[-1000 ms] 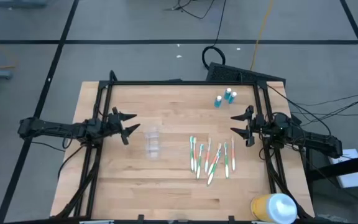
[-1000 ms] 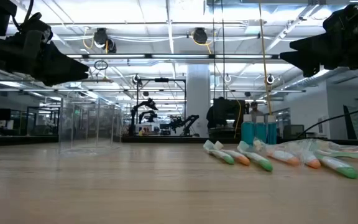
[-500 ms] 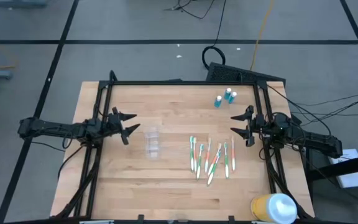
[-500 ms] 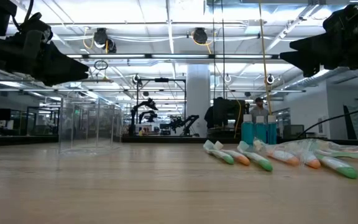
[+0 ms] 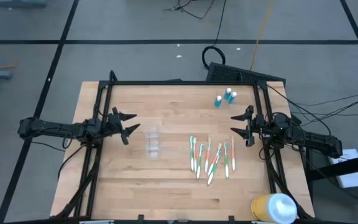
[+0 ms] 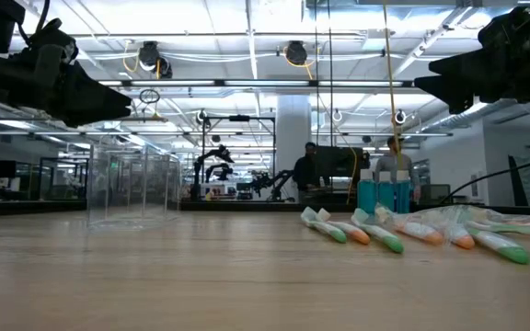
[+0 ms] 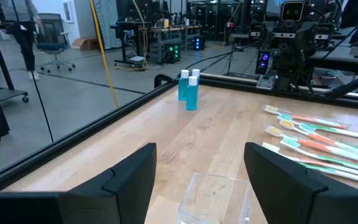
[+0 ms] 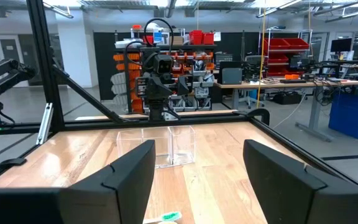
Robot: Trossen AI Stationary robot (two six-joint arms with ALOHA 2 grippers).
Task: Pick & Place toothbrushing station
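Both arms are parked over the side edges of the wooden table [image 5: 166, 186], above the surface, touching nothing.

My left gripper [image 5: 131, 127] sits at the left edge with its fingers spread wide and nothing between them. It points toward the clear plastic cup [image 5: 153, 142], which stands upright on the boards just beyond the fingertips, left of centre. In the left wrist view the cup's rim [image 7: 213, 196] shows between my two dark fingers [image 7: 129, 180], apart from them.

My right gripper [image 5: 238, 125] sits at the right edge, fingers also spread wide, empty. It faces across the table; the right wrist view shows the cup [image 8: 157, 146] well beyond the fingertips.

The toothbrushes [image 5: 211, 155], green, orange and white, lie flat in a loose fan right of centre, between the cup and the right gripper, several overlapping. In the low view their heads point toward the cup side [image 6: 339, 227].

The three blue tubes [image 5: 224, 98] with white caps stand upright, side by side, near the far right corner, apart from the brushes.

A yellow container [image 5: 272, 207] with a white lid sits at the near right corner.

Two people [image 6: 352, 170] stand in the room behind the table.
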